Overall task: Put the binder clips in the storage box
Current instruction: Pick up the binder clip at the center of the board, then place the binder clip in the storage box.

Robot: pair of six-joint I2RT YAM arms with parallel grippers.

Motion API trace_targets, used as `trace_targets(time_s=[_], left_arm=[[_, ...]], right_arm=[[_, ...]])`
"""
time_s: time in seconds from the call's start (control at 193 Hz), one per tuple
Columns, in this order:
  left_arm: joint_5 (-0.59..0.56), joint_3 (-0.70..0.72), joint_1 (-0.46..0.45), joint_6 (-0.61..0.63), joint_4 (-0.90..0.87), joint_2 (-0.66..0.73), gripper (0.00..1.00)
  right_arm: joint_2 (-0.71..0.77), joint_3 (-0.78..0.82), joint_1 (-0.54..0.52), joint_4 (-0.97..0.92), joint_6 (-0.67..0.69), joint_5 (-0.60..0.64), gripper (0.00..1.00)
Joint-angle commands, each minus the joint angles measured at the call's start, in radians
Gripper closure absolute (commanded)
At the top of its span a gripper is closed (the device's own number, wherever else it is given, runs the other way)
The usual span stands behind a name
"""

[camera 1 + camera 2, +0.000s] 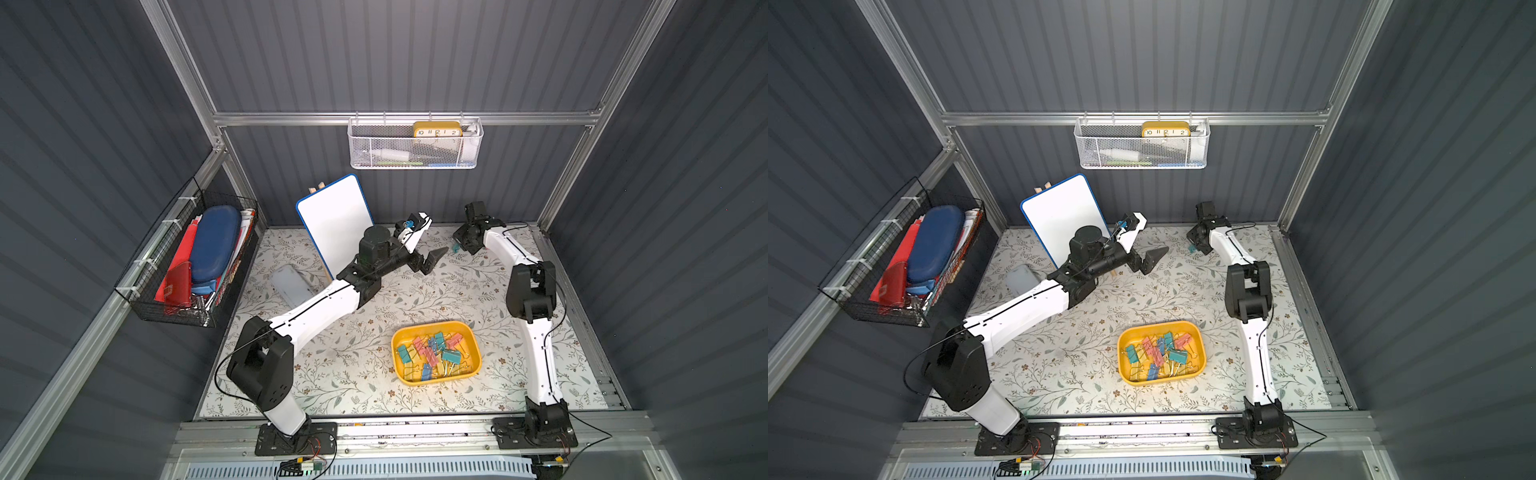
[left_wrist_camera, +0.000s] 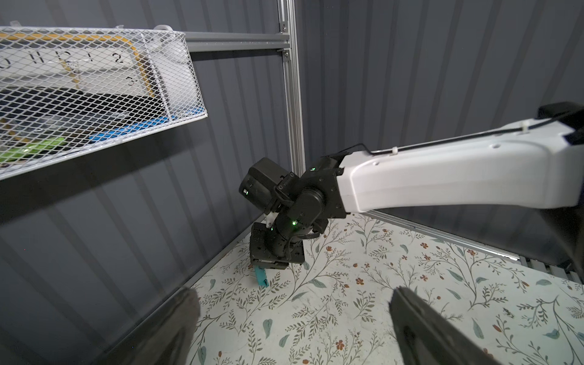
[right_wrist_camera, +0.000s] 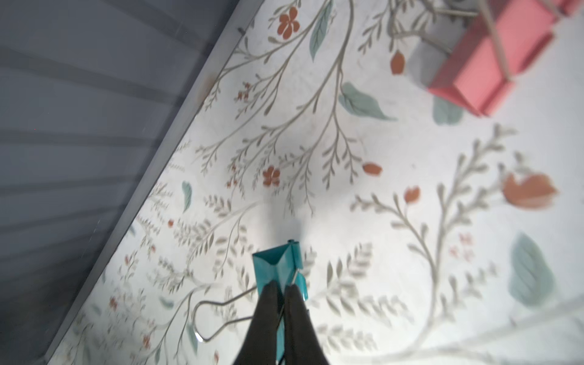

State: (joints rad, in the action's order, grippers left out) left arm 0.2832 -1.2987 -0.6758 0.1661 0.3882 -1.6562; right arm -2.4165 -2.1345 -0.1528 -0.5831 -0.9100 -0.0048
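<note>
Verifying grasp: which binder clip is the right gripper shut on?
The teal clip by the back wall, pinched in the right gripper. A pink clip lies loose nearby; the other clips sit in the yellow tray.

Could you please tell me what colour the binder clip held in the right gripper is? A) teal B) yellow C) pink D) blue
A: in the right wrist view, the right gripper is shut on a teal binder clip, with the clip's body showing just past the fingertips.
</note>
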Motion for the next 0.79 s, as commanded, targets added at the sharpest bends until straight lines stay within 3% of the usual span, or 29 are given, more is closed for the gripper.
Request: trace_targets(time_s=[0.0,0.197,0.434,0.626,0.786], left_arm=[[-0.002,-0.001,-0.006,0.003,0.016,0.019,0.01],[-0.008,0.011,-0.007,0.004,0.023,0.042,0.01],[-0.015,0.012,-0.012,-0.002,0.036,0.05,0.01],[-0.024,0.017,-0.017,-0.004,0.04,0.056,0.01],[-0.033,0.033,-0.017,-0.019,0.057,0.071,0.01]], right_arm=[[0.136,0.141,-0.014,0.066,0.023,-0.033,1.0],[0.408,0.491,-0.038,0.186,0.023,-0.085,1.0],[0.844,0.951,-0.133,0.244,-0.006,-0.08,1.0],[1.168,1.197,-0.277,0.167,0.045,-0.141,1.0],[1.29,1.336,-0.432,0.208,0.002,-0.231,1.0]])
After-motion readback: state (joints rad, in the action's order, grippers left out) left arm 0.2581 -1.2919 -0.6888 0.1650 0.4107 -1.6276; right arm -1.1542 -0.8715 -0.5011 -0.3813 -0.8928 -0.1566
